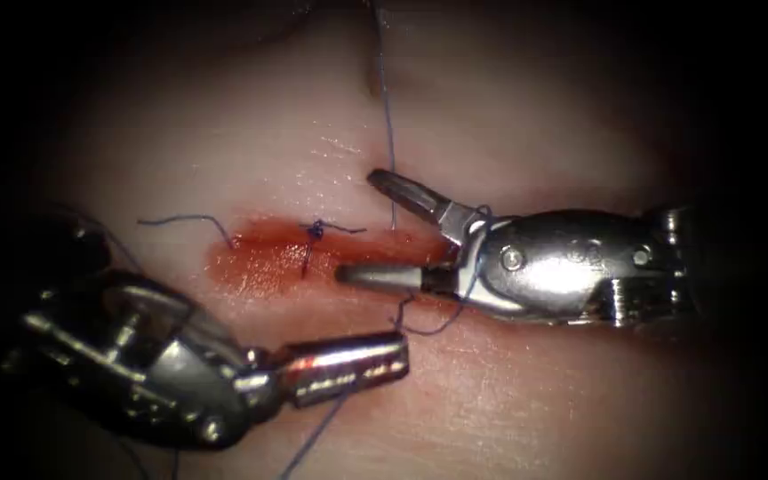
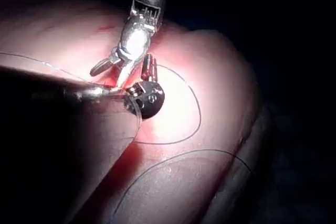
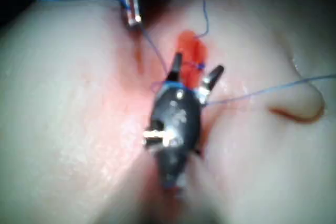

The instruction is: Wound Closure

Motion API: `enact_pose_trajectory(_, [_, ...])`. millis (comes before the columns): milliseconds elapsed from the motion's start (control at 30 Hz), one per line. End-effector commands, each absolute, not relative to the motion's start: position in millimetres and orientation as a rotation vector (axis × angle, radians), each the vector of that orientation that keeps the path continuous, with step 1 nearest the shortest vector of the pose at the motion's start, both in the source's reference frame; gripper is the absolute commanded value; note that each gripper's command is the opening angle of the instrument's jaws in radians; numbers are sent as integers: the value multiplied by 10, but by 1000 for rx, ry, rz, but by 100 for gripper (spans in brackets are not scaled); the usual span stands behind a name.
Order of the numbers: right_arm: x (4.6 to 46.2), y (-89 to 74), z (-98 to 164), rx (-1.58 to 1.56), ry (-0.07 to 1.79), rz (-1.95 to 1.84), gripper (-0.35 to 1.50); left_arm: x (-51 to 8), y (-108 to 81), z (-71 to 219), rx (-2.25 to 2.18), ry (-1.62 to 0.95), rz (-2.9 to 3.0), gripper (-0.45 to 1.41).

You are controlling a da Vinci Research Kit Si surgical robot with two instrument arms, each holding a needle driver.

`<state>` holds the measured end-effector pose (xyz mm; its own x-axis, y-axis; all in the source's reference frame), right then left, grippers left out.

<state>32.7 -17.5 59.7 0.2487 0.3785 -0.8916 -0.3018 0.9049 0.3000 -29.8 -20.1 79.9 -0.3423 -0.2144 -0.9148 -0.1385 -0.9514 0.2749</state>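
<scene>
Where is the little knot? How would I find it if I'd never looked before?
Find the tissue, then the red fluid along the cut, left of the right claw with its open jaws. The knot is the tiny dark blue tangle on that red patch, bunched up, unlike the long loose thread nearby.

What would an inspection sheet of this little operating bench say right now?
Surface: tissue, cut wet with red fluid.
Job's things: knot on the cut; thread looped around the right claw; needle nothing seen.
Clutter: cut thread end left of the knot.
Grippers: left claw shut on the thread; right claw open, holding nothing.
Cables: nothing seen.
Surroundings: dark.
</scene>
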Motion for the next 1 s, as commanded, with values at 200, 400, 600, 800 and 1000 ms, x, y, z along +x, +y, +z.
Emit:
enact_pose_trajectory(200, [335, -190, 602, 94, 1237, 444, 81, -302, -188, 797, 1791, -475, -2478, -45])
enact_pose_trajectory(400, [337, -194, 600, 113, 1239, 427, 78, -291, -163, 802, 1800, -462, -2469, -45])
enact_pose_trajectory(600, [341, -197, 598, 129, 1249, 414, 73, -286, -136, 823, 1806, -457, -2460, -45])
enact_pose_trajectory(800, [343, -201, 596, 147, 1257, 399, 73, -292, -104, 849, 1830, -435, -2450, -45])
enact_pose_trajectory(1000, [345, -205, 594, 172, 1273, 375, 66, -292, -91, 866, 1846, -398, -2444, -45])
